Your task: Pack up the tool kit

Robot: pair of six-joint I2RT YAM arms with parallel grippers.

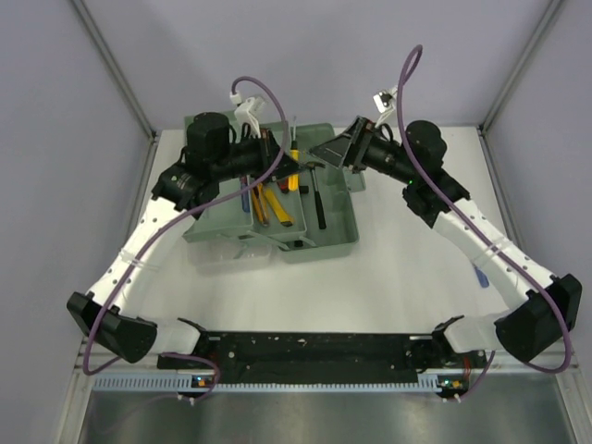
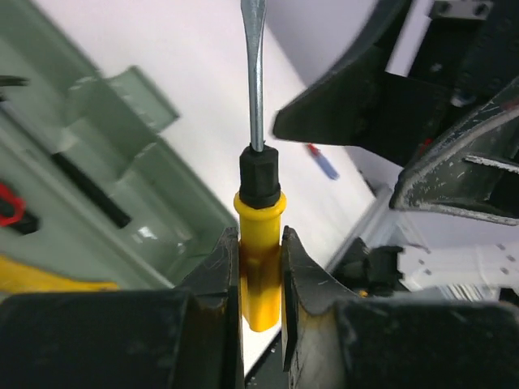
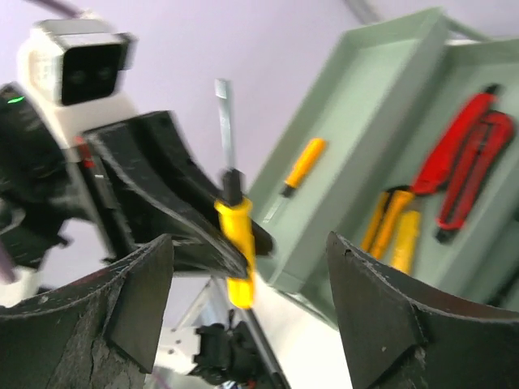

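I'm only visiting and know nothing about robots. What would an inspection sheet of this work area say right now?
Surface: white table, no spills seen.
Job's things: grey-green toolbox open, with black hammer and red pliers inside; yellow screwdriver held in the air.
Clutter: small blue-handled item on the table beside the right arm.
Grippers: left gripper shut on the yellow screwdriver's handle; right gripper open, empty.
Cables: purple cables loop above both arms.
Surroundings: plain grey walls, metal frame posts.

Overhead; wrist close-ups on yellow screwdriver [image 2: 259, 243]
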